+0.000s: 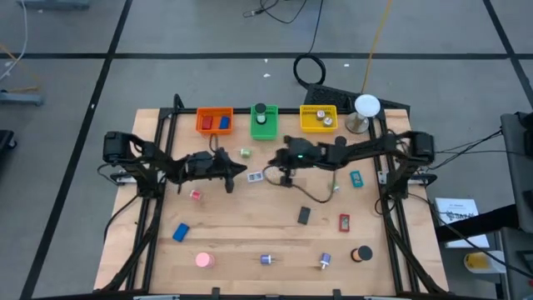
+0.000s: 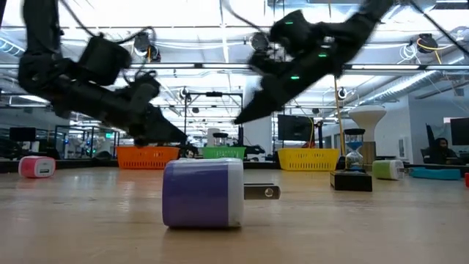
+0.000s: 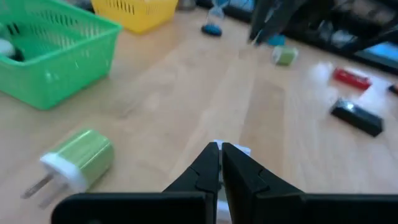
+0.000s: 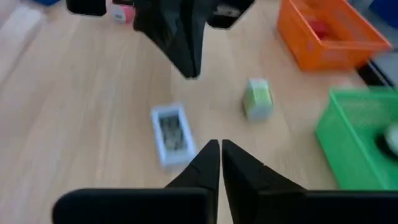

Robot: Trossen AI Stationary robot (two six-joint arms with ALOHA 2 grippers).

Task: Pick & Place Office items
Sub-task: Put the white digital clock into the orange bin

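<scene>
Near edge of tabletop (image 1: 250, 229): purple charger block (image 2: 203, 192), pink piece (image 1: 204, 260), blue block (image 1: 181, 232) lie loose. Mid-table: left gripper (image 1: 230, 177) and right gripper (image 1: 284, 175), both pressed together, holding nothing, flanking white block (image 4: 169, 134); green charger (image 4: 257, 98) just beyond. Far: orange bin (image 1: 214, 121), green bin (image 1: 265, 122), yellow bin (image 1: 319, 118). Risk: arms crowd one spot; a collision or nudge could scatter items.

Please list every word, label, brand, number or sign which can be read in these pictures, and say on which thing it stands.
None can be read.
White sheet lying to the right of the table: it carries print, too small to read.
White and grey block on the table: grey marks, too blurred to read.
</scene>
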